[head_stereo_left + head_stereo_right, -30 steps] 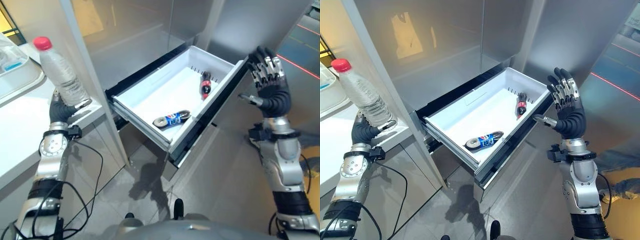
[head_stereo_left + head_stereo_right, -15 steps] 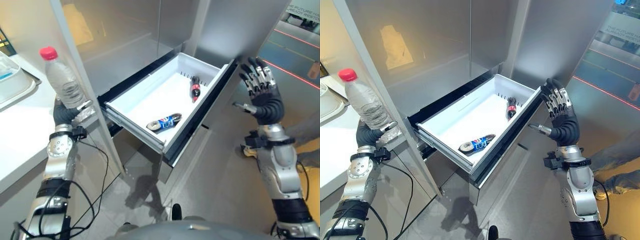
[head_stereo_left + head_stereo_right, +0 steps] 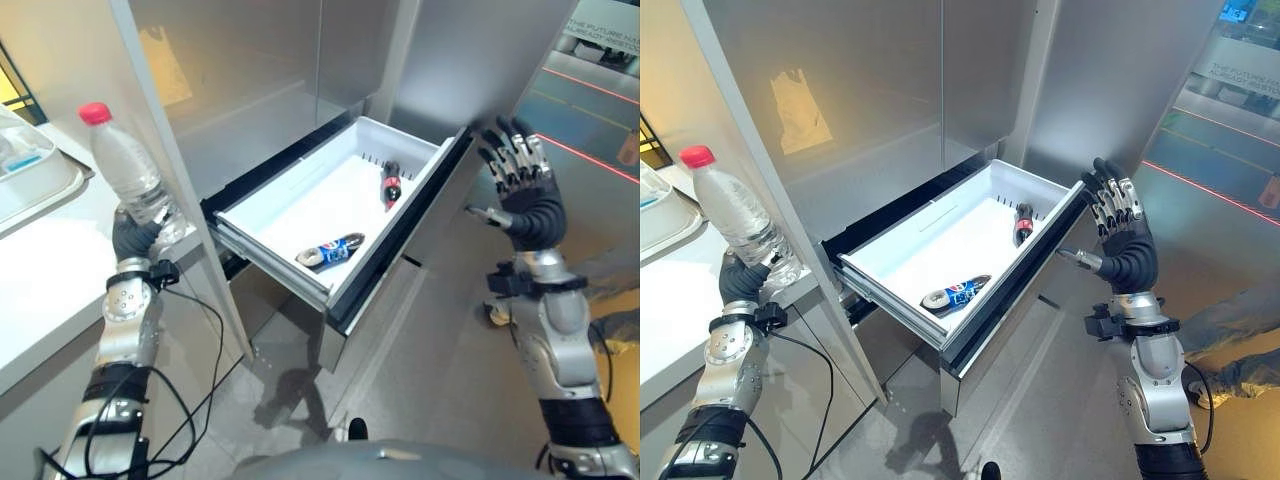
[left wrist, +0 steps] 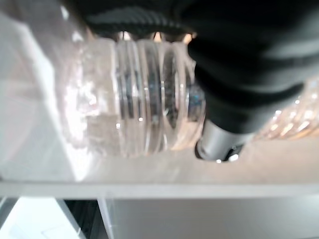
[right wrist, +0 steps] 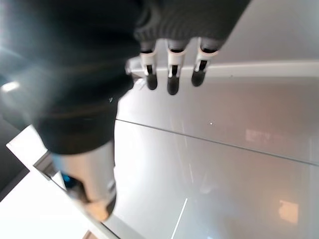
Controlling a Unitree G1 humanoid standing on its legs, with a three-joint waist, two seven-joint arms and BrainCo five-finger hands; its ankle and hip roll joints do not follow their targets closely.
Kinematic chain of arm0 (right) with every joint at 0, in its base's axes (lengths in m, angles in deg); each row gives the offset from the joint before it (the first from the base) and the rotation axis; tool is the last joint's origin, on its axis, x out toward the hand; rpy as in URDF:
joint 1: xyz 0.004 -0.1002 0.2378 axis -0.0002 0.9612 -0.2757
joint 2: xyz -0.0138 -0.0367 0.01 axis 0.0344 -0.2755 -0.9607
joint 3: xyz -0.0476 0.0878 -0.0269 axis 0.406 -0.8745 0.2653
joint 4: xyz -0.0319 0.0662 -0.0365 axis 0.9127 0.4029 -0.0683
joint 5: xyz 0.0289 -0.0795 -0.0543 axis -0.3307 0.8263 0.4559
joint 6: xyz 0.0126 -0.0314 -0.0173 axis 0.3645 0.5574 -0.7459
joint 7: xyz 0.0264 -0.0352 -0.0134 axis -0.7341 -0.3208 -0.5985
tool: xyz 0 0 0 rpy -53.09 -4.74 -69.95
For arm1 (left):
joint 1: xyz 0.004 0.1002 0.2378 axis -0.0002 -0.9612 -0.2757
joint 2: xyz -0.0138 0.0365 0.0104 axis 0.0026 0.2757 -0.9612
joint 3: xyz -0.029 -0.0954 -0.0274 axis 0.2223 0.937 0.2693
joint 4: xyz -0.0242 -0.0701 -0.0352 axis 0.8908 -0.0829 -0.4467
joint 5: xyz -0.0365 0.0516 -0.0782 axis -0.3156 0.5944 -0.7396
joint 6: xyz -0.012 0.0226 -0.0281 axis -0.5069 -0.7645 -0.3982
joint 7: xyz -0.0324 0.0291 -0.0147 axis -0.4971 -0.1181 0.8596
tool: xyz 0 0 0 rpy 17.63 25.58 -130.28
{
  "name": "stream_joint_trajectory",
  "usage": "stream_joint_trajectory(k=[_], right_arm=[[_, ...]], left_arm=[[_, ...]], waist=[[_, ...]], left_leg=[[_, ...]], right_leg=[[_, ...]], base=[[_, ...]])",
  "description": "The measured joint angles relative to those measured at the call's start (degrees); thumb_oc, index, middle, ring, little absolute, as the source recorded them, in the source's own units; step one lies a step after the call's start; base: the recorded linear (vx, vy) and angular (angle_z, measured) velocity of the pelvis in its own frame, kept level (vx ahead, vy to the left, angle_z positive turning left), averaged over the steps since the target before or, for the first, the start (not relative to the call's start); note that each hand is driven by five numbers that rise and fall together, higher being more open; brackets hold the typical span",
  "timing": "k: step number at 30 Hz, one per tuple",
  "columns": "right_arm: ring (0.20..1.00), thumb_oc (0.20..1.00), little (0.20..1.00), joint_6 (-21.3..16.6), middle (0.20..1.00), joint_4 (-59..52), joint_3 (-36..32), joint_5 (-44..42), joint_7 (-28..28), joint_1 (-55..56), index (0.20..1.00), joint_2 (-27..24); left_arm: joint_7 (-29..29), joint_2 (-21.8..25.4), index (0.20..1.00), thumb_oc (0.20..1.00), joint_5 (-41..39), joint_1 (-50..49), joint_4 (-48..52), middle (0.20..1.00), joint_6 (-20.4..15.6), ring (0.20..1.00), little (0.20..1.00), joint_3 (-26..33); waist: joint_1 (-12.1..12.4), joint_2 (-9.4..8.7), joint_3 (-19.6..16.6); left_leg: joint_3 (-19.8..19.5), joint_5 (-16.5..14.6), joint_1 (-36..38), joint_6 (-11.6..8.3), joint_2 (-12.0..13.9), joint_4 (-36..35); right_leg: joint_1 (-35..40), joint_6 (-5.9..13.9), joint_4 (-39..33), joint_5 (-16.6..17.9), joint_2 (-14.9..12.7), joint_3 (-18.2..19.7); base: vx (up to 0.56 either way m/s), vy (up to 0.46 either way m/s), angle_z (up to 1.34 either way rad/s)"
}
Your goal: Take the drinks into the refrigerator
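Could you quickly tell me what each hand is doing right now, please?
Left hand: closed around the base of the water bottle.
Right hand: open, fingers straight, holding nothing, beside the drawer.

Bright, glare-streaked steel; blurred wrist views

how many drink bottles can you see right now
3: a clear plastic water bottle with a red cap held by the left hand over the counter, and two dark soda bottles, blue-labelled and red-labelled, lying in the open white drawer.
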Motion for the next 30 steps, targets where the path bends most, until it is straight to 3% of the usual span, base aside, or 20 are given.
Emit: stream_joint_trajectory(k=[7,16,26,30], right_arm=[[1.000,1.000,1.000,0.0,1.000,0.1,-2.3,1.2,0.3,0.1,1.000,0.3],[1.000,1.000,1.000,0.0,1.000,0.1,-4.8,2.5,1.3,2.2,1.000,0.5],[1.000,1.000,1.000,0.9,1.000,0.2,-5.2,3.0,-0.1,2.2,1.000,-0.4],[1.000,1.000,1.000,1.6,1.000,0.2,-5.2,3.0,-1.7,2.2,1.000,-3.7]], left_arm=[[-5.2,-4.8,0.200,0.200,-3.8,-9.4,13.1,0.200,0.1,0.200,0.200,1.3],[-11.3,-10.4,0.200,0.200,-8.0,-14.7,21.9,0.200,0.7,0.200,0.200,1.4],[-18.6,-9.7,0.200,0.200,-12.3,-17.8,33.4,0.200,1.0,0.200,0.200,1.6],[-20.3,-9.0,0.200,0.200,-13.0,-18.9,35.6,0.200,1.5,0.200,0.200,1.5]], waist=[[0.2,-0.01,0.0],[1.3,-0.13,0.9],[1.5,0.14,3.2],[1.5,0.27,4.0]], left_leg=[[-0.1,0.0,-0.1,-0.01,0.1,0.0],[-0.3,-0.3,-0.4,0.20,0.2,-0.1],[-1.3,-0.3,-0.8,0.20,0.3,0.0],[-1.3,-0.3,-0.8,0.21,0.3,0.1]], right_leg=[[0.4,0.03,-0.8,0.2,0.0,-0.3],[0.4,-0.08,-1.5,0.6,0.0,-0.5],[0.5,-0.13,-1.5,0.5,0.0,-1.5],[0.5,-0.13,-1.5,0.5,0.0,-1.5]], base=[[0.00,0.000,0.00],[-0.01,-0.004,-0.01],[-0.01,-0.009,0.05],[0.00,0.000,0.00]])
